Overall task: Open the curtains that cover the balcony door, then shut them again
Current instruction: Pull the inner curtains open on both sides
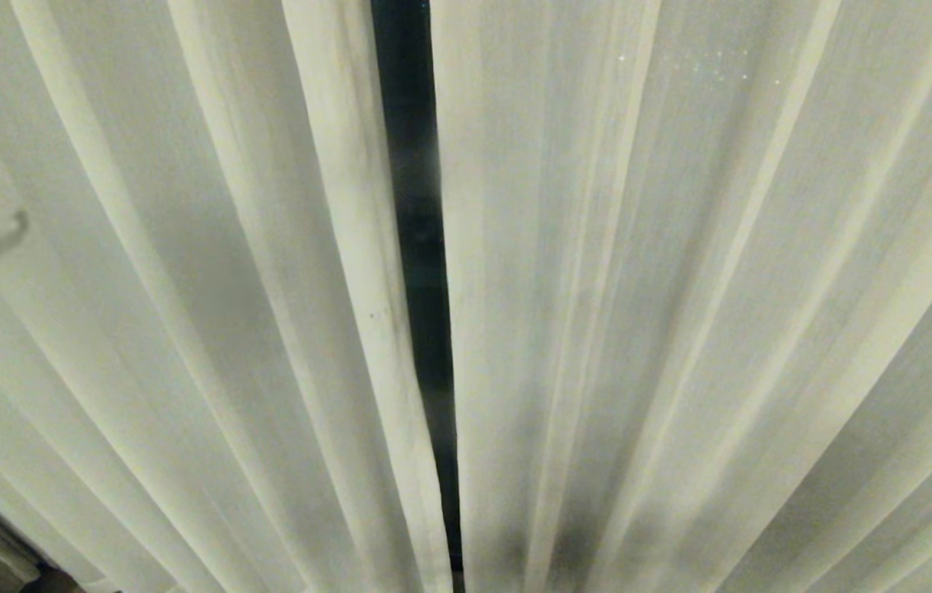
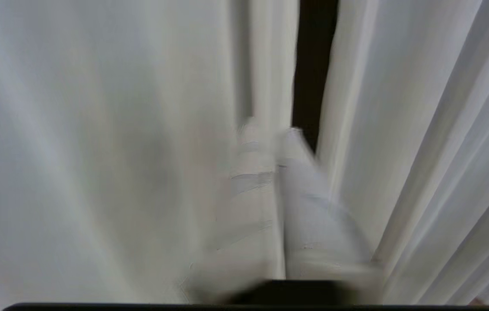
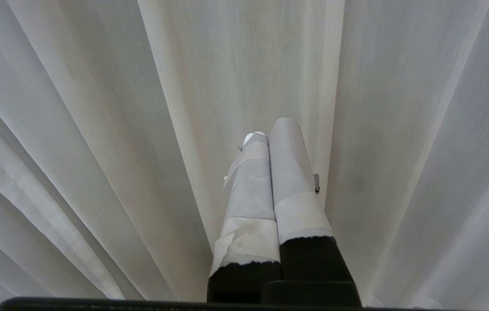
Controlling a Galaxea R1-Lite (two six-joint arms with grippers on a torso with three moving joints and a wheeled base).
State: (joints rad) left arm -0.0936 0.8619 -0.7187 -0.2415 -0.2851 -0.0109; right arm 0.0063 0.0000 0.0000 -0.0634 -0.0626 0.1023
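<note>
Looking across the three views, you had the curtains (image 1: 680, 296) hanging nearly drawn together, two pleated cream panels whose folds and inner edges ran straight up and down, with only a thin dark slit (image 1: 421, 247) between them where the balcony door (image 1: 410, 99) showed through. That vertical seam was what your coming move turned on. In the left wrist view, the left gripper (image 2: 272, 129) pointed at the inner edge of the left panel (image 2: 266, 65), its taped fingers (image 2: 253, 185) lying side by side with at most a hairline between them and nothing caught in it; the dark gap (image 2: 313, 65) lay just beside the fingertips, toward the other panel (image 2: 400, 129). The picture was smeared, so you could not tell whether the tips touched the cloth. The right gripper (image 3: 272, 129) was pressed fully together, empty, and faced the flat middle of a pleat (image 3: 244, 65) with no seam anywhere in its view. So the left arm was plainly the nearer one to the opening, in my judgement. You would probably have needed the fingers parted across the hem, aligned with its upright run, before drawing that panel sideways away from the slit.
</note>
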